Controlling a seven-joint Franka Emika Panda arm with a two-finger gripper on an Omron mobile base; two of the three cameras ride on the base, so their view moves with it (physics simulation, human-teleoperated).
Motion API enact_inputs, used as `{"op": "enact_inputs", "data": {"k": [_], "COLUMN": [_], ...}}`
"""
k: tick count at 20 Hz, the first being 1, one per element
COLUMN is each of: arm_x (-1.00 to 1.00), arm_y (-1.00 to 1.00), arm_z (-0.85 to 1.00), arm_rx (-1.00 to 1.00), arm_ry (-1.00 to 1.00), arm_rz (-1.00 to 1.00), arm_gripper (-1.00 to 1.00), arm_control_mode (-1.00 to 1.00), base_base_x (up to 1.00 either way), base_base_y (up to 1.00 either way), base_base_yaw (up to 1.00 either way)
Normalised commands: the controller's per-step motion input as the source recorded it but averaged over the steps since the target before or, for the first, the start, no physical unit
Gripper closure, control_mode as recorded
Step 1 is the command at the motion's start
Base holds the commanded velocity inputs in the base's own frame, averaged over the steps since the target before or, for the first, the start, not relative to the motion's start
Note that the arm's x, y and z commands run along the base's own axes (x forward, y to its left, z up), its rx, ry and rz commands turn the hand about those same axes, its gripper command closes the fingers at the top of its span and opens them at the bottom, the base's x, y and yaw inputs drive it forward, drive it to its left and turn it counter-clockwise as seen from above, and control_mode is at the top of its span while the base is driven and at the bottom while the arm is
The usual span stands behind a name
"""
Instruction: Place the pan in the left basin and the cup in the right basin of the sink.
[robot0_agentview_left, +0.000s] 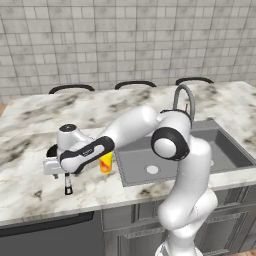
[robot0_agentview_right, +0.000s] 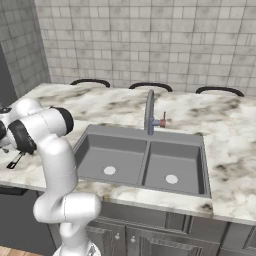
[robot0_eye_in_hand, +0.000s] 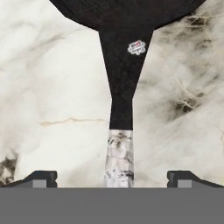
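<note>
The black pan (robot0_eye_in_hand: 127, 13) lies on the marble counter left of the sink (robot0_agentview_right: 145, 135). Its long handle (robot0_eye_in_hand: 121, 87) runs toward the hand, with a pale marbled grip and a black tip. My gripper (robot0_eye_in_hand: 114, 179) hangs open just above that grip, one fingertip (robot0_eye_in_hand: 41, 178) on each side, touching nothing. From the left base view the hand covers most of the pan (robot0_agentview_left: 51, 150), and the handle tip (robot0_agentview_left: 68, 189) sticks out below it. The yellow cup (robot0_agentview_left: 105, 163) stands upright between the pan and the sink. Both the left basin (robot0_agentview_right: 100, 150) and the right basin (robot0_agentview_right: 175, 157) hold nothing.
A tall curved faucet (robot0_agentview_right: 149, 112) rises behind the sink's divider. Three dark chair backs (robot0_agentview_left: 135, 84) show along the counter's far edge, before a tiled wall. The counter's front edge (robot0_agentview_left: 50, 212) runs close below the pan handle.
</note>
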Motion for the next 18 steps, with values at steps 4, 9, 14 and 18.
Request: {"op": "enact_inputs", "data": {"k": [4, 9, 14, 18], "arm_x": [0.00, 0.00, 0.00, 0.00], "arm_y": [-0.15, -0.02, 0.00, 0.00], "arm_z": [-0.01, -0.21, -0.20, -0.13], "arm_rx": [0.00, 0.00, 0.00, 0.00], "arm_ry": [0.00, 0.00, 0.00, 0.00], "arm_rz": [0.00, 0.00, 0.00, 0.00], "arm_gripper": [-1.00, -1.00, -1.00, -1.00], "arm_control_mode": [-1.00, -1.00, -1.00, -1.00], "base_base_x": [0.00, 0.00, 0.00, 0.00], "base_base_y": [0.00, 0.00, 0.00, 0.00], "base_base_yaw": [0.00, 0.00, 0.00, 0.00]}}
